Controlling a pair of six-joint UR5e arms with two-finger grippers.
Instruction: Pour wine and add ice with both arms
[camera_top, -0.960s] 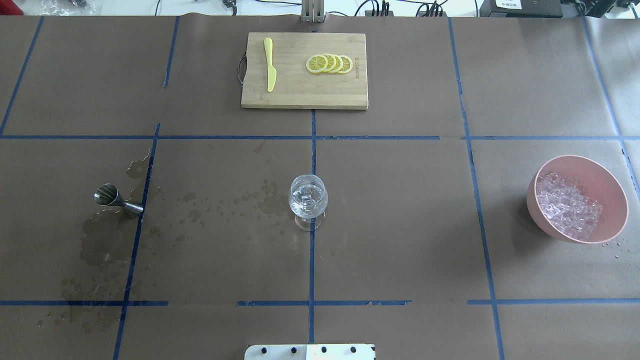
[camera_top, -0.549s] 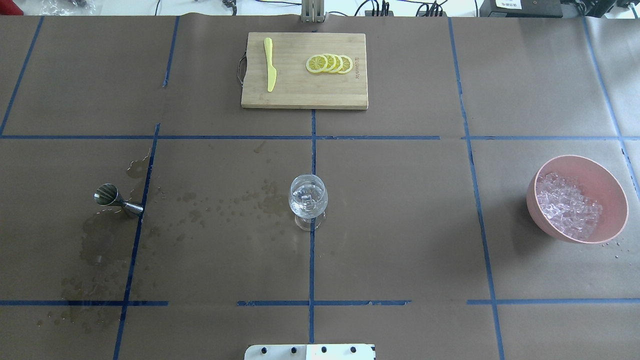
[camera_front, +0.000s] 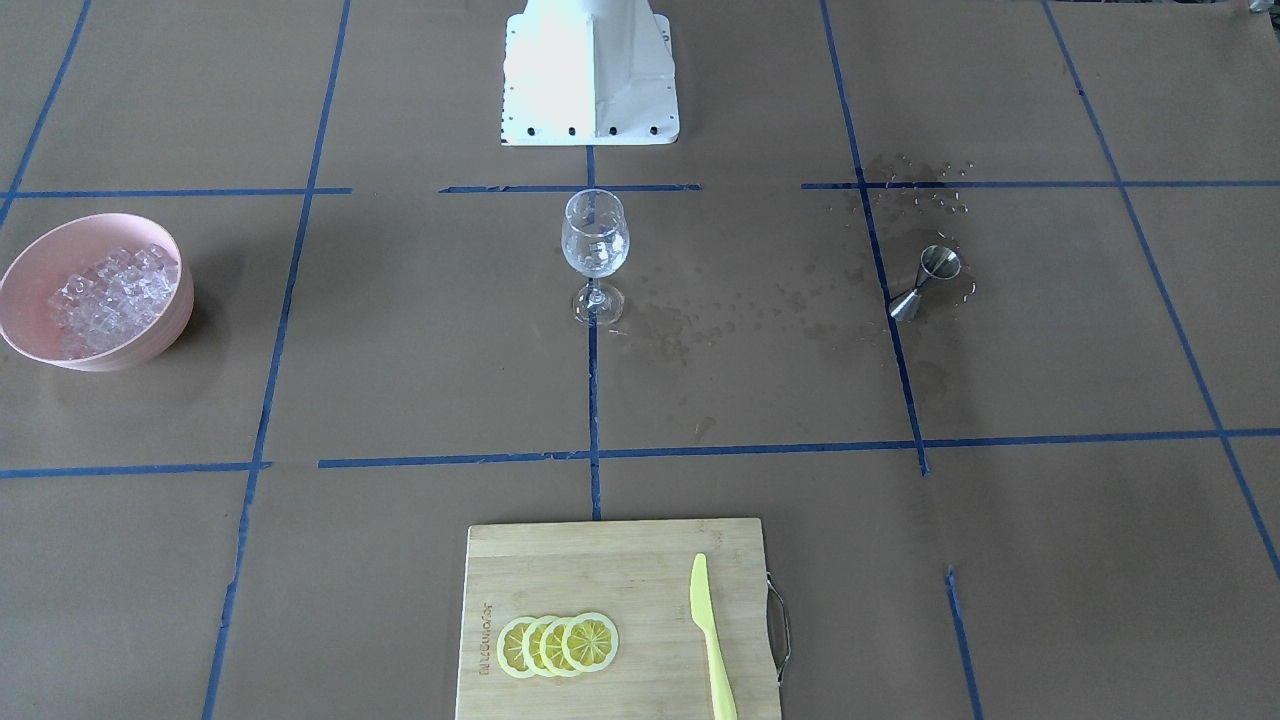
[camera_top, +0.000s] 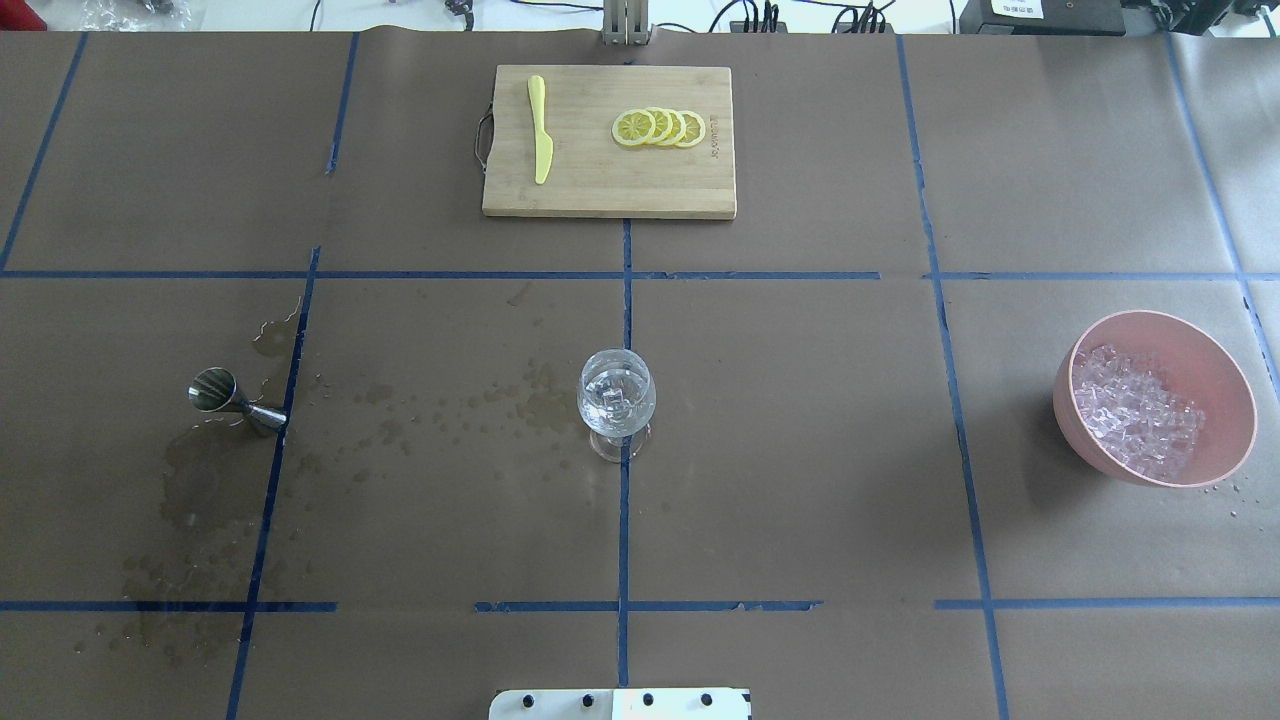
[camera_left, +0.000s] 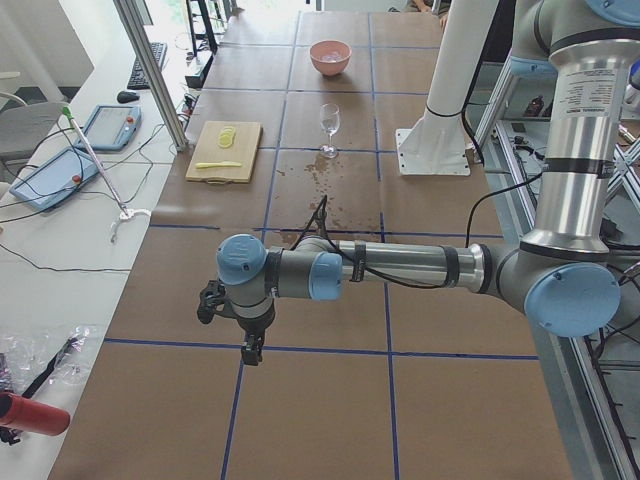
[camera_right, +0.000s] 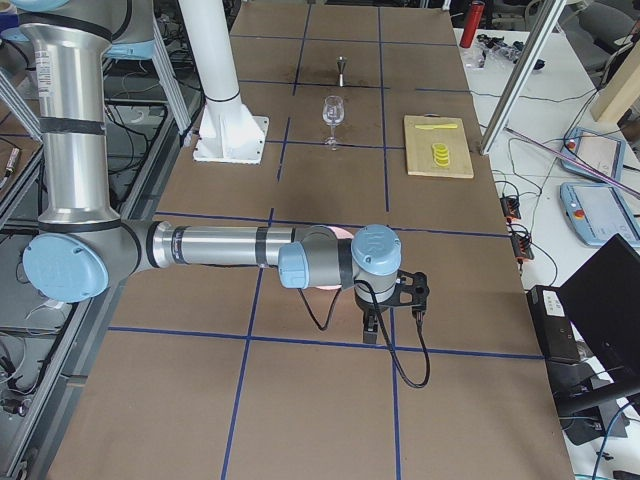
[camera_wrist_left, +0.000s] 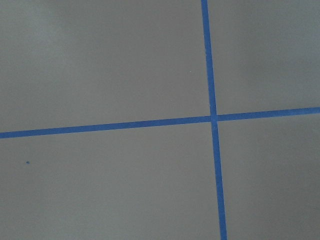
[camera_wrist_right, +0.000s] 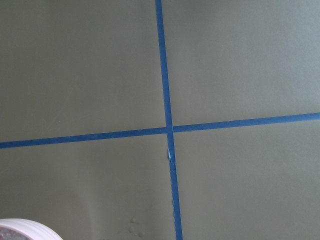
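Note:
A clear stemmed wine glass (camera_top: 617, 400) stands at the table's middle, also in the front view (camera_front: 595, 245). It holds a few ice cubes; I cannot make out the wine in it. A heap of ice (camera_top: 1135, 412) fills a pink bowl (camera_top: 1228, 400) on the right. A steel jigger (camera_top: 235, 400) stands on the left among wet spots. My left gripper (camera_left: 250, 345) shows only in the exterior left view, far out past the jigger; I cannot tell whether it is open or closed. My right gripper (camera_right: 378, 322) shows only in the exterior right view, beyond the bowl; I cannot tell whether it is open or closed.
A bamboo cutting board (camera_top: 610, 190) lies at the far middle with a yellow knife (camera_top: 540, 130) and lemon slices (camera_top: 660, 128). The white pedestal (camera_front: 590, 70) stands at the robot's side. The bowl's rim (camera_wrist_right: 25, 230) shows at the right wrist view's bottom left.

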